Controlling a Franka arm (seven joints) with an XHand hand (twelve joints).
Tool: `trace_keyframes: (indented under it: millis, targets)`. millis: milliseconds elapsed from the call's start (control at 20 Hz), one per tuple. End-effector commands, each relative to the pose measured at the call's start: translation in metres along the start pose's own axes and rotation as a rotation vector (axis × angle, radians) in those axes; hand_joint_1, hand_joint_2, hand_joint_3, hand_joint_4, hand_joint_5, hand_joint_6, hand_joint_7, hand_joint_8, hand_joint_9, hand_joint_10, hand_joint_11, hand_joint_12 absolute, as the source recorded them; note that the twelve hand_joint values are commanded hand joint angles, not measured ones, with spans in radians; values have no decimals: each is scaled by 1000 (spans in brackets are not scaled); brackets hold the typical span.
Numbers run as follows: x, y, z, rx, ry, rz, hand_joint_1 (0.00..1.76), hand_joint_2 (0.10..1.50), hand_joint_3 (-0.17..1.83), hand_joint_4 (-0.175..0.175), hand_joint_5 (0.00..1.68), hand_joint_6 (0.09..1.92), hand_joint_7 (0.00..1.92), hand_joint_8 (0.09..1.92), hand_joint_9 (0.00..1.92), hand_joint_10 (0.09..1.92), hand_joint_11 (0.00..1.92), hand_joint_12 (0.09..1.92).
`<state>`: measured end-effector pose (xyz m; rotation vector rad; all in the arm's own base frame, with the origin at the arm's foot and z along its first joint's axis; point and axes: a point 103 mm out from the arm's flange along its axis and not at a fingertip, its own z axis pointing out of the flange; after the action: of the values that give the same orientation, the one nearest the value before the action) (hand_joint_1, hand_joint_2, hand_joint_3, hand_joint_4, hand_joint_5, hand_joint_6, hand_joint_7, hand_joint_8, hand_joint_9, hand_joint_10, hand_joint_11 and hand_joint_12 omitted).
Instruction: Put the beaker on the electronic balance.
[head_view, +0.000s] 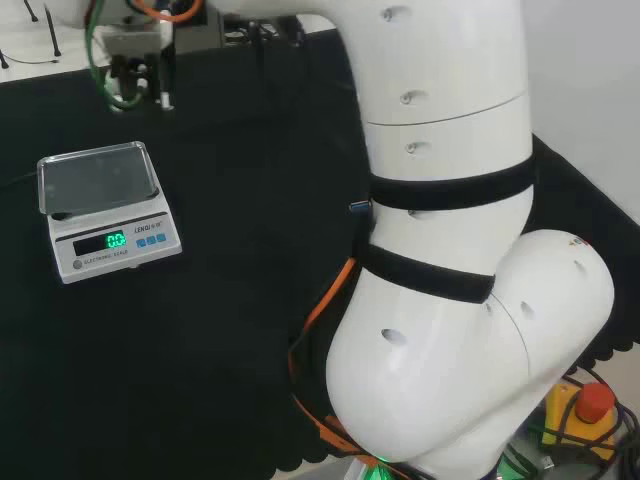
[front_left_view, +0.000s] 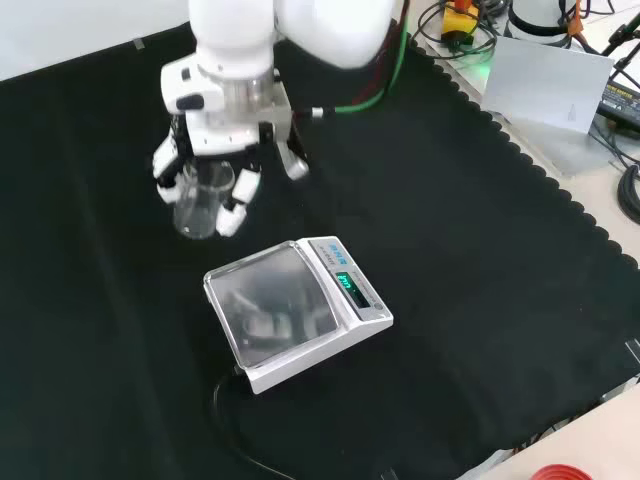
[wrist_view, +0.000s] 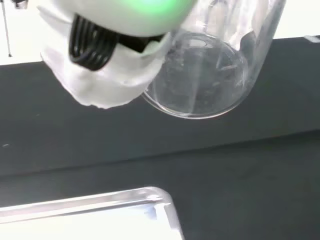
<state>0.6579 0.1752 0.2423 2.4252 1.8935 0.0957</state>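
**benchguy:** Above the black cloth (front_left_view: 480, 260) in the front view, the hand (front_left_view: 215, 160) had its fingers curled round the clear beaker (front_left_view: 198, 205), holding it just up and left of the electronic balance (front_left_view: 295, 310). Beaker wasn't on the pan.

**glassfan:** Yep, the wrist view showed the beaker (wrist_view: 200, 75) from above, its round base off the cloth, a corner of the balance (wrist_view: 125, 210) near. In the head view the balance (head_view: 105, 210) sat bare, display lit green.
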Motion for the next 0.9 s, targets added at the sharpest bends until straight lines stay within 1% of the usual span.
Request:
trace_keyframes:
  millis: [50,250,400,550,700,800,900]
  targets:
    - [85,-35,42,95,-17,-144,1396,1037,1,-175,1064,854,921,1099,1331,464,1255,853]
    - [92,-46,62,143,-46,-169,1396,1036,1,-175,1066,852,922,1097,1333,462,1255,853]
    - [92,-54,69,170,-75,-184,1396,1036,1,-175,1066,851,922,1096,1334,461,1255,853]
    - [89,-60,69,185,-97,-191,1396,1036,1,-175,1067,849,924,1093,1334,460,1255,853]
    - [82,-63,63,186,-120,-192,1396,1036,0,-175,1069,847,926,1090,1335,458,1255,853]
    - [80,-62,60,192,-123,-192,1325,1038,3,-175,1090,818,1058,907,1325,489,1259,851]
    - [78,-63,60,202,-128,-189,1297,1037,3,-175,1106,795,1120,819,1317,510,1264,847]
